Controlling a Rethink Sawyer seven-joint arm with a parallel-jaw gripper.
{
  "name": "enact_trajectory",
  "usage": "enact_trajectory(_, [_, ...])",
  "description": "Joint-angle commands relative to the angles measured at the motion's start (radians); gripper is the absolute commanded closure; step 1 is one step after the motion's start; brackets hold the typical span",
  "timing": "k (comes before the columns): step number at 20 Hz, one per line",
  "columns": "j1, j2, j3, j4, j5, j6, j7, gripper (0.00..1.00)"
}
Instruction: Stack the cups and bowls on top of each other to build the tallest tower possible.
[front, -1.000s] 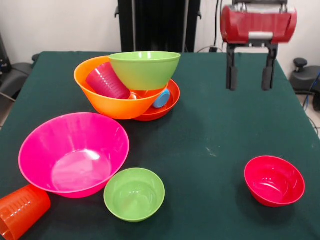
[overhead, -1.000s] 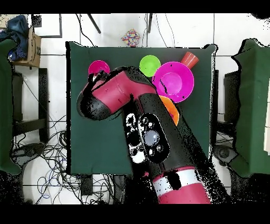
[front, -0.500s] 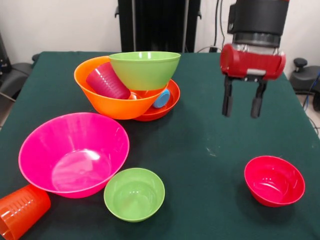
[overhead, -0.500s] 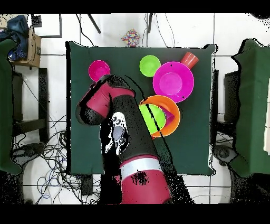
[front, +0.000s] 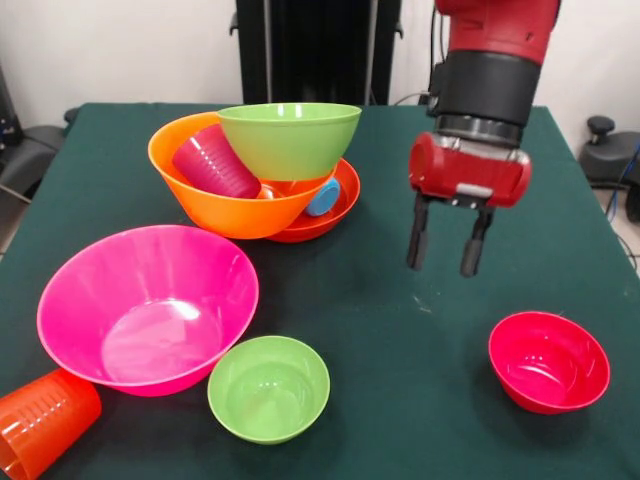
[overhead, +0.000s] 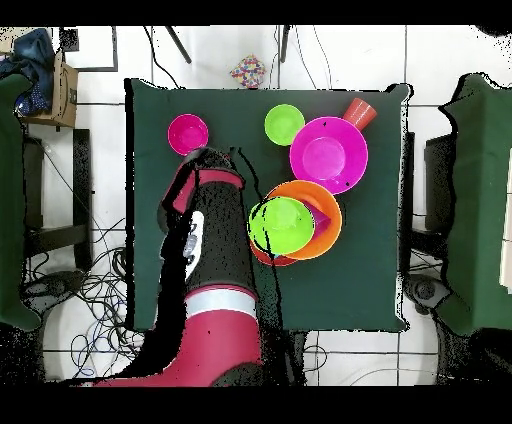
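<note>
The red and black gripper (front: 445, 248) hangs right of centre in the front view, its two dark straight fingers (front: 417, 233) spread apart around nothing, above the dark green cloth-covered table (front: 400, 330). Toward the lower right sits the small glossy crimson plastic bowl (front: 548, 360), round and upright.

In the upper left stands the tower (front: 265, 170): a shallow red-orange plastic bowl (front: 340, 195) as base, a large glossy orange bowl (front: 215, 195) tilted in it, and a medium lime green bowl (front: 290, 135) on top. A ribbed translucent purple tumbler (front: 215, 162) lies inside the orange bowl; a blue cup (front: 323, 198) shows between the orange and red-orange bowls.

At lower left rests the large smooth pink bowl (front: 148, 305), with the small lime green bowl (front: 268, 387) just beside it and a ribbed orange tumbler (front: 42, 420) lying on its side in the corner.
</note>
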Motion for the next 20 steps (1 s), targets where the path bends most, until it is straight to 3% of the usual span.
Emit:
enact_trajectory(1, [0.028,0.129,-0.117,-0.160,-0.017,-0.055,0.217,0.00])
enact_trajectory(4, [-0.012,0.109,-0.058,-0.135,0.031,-0.024,0.111,0.00])
enact_trajectory(7, [-0.075,0.057,0.050,-0.082,0.116,0.069,-0.036,0.00])
enact_trajectory(10, [-0.098,-0.028,0.124,-0.029,0.227,0.189,-0.122,0.00])
enact_trajectory(14, [-0.079,-0.095,0.162,-0.028,0.345,0.337,-0.153,0.00])
enact_trajectory(20, [-0.052,-0.080,0.165,-0.098,0.387,0.395,-0.138,0.00])
